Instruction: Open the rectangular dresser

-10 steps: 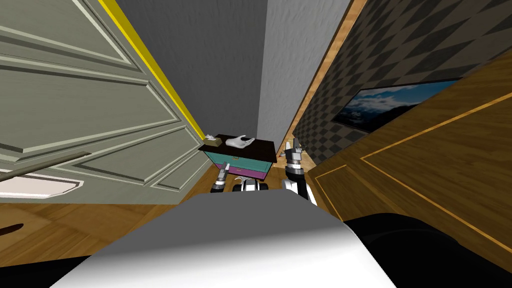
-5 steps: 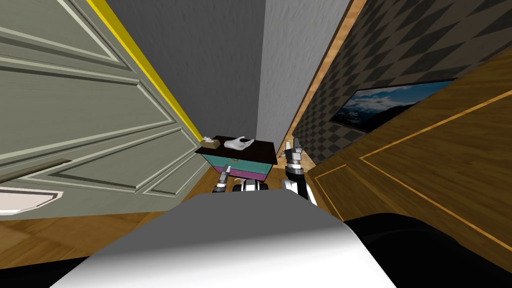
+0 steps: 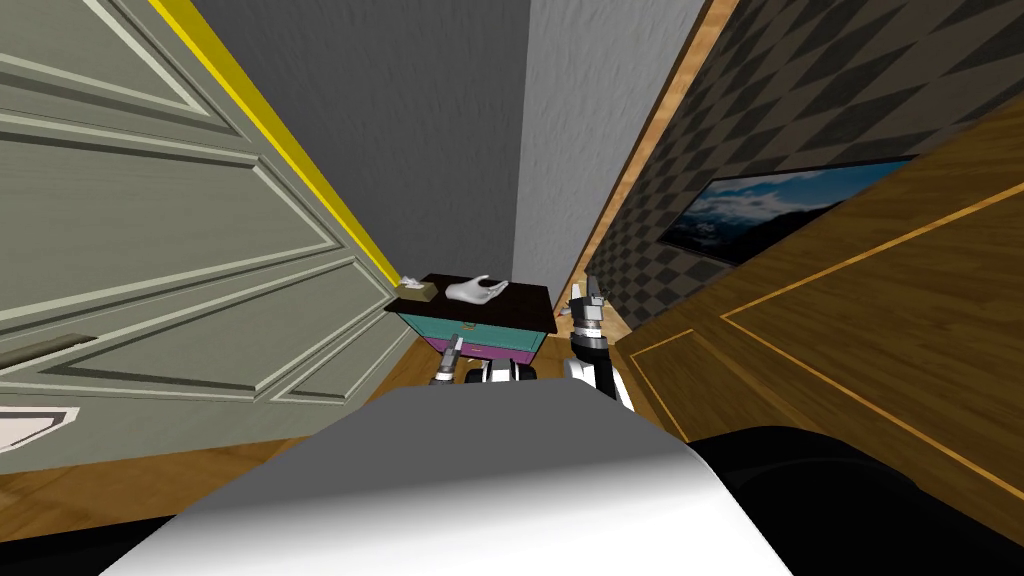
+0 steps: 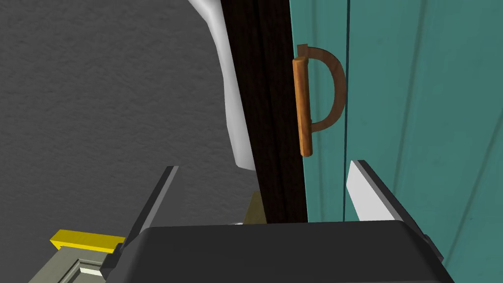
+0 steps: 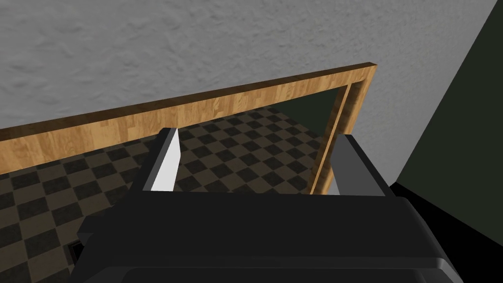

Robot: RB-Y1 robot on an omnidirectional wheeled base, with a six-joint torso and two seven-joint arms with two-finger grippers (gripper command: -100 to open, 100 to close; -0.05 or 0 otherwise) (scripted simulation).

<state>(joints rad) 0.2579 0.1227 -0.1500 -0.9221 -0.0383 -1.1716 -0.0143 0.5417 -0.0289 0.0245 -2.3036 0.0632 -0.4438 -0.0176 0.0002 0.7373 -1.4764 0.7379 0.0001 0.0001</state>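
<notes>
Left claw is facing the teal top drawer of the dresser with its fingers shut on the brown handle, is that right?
Not quite. The left claw does face the teal top drawer, but its fingers are open, not shut on the brown handle. The handle lies ahead of them, ungrasped, as the left wrist view shows.

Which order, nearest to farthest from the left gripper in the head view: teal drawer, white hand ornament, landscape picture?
1. teal drawer, just ahead of the left gripper.
2. white hand ornament, on the dresser top.
3. landscape picture, on the right wall.
</notes>
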